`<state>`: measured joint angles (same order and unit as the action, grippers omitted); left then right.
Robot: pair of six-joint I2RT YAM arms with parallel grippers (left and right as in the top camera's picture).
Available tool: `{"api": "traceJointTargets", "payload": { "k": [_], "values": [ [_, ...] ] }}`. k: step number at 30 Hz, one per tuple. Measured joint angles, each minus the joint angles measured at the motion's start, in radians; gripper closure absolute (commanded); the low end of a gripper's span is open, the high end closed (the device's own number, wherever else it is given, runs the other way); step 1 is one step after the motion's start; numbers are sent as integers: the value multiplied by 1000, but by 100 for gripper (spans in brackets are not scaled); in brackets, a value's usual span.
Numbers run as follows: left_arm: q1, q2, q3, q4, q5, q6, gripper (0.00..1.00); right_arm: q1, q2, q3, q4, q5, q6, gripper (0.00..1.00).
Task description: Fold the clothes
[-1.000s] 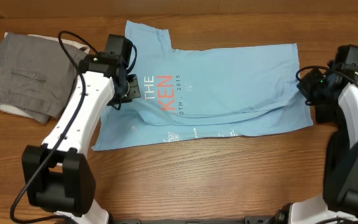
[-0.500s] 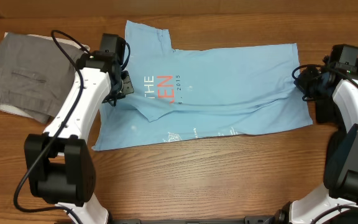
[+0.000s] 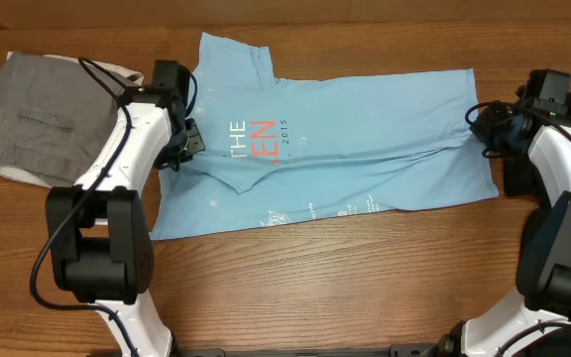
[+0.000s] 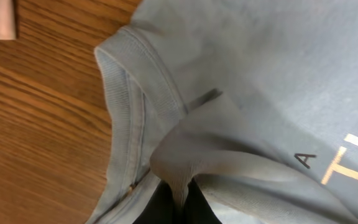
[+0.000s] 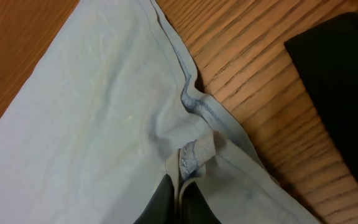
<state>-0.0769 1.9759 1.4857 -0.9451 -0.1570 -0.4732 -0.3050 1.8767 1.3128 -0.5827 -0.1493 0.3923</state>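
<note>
T-shirt [image 3: 365,139] is spread between the two sets of fingers [image 5: 160,202]: an edge fold is clamped by left gripper [image 4: 178,200], the hem by right gripper [image 5: 178,198]. Both pinches are best carried level, with the cloth kept taut between them.

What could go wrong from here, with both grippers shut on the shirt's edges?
1. The left gripper holds just a small bunched fold of the shirt beside the collar; it may slip out under a pull.
2. The right gripper pinches only the hem, a similar slip risk.
3. The shirt's layers lie uneven, a lower strip showing along the near edge, so the fold could end up crooked.
</note>
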Motion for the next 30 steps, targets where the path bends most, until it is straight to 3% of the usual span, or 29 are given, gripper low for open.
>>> {"api": "traceJointTargets", "payload": {
  "k": [11, 12, 13, 16, 18, 20, 25, 30],
  "values": [
    [0, 31, 0, 30, 4, -27, 96, 11, 100, 0, 90, 3, 0, 89],
    [0, 31, 0, 32, 5, -27, 96, 13, 100, 0, 93, 2, -1, 84],
    [0, 31, 0, 35, 8, -29, 96, 13, 100, 0, 103, 3, -2, 67],
    [0, 31, 0, 58, 40, -29, 95, 17, 100, 0, 123, 8, -2, 51],
    [0, 31, 0, 72, 60, -29, 96, 17, 100, 0, 141, -1, -22, 16],
    [3, 31, 5, 77, 82, -23, 92, 17, 100, 5, 143, -24, -38, 2],
    [26, 39, 128, -42, 167, 34, 66, 17, 99, 85, 1, -53, -63, 0],
    [44, 38, 364, -269, 225, 66, 62, 16, 59, 202, -235, -57, -73, 0]
  ]
}}
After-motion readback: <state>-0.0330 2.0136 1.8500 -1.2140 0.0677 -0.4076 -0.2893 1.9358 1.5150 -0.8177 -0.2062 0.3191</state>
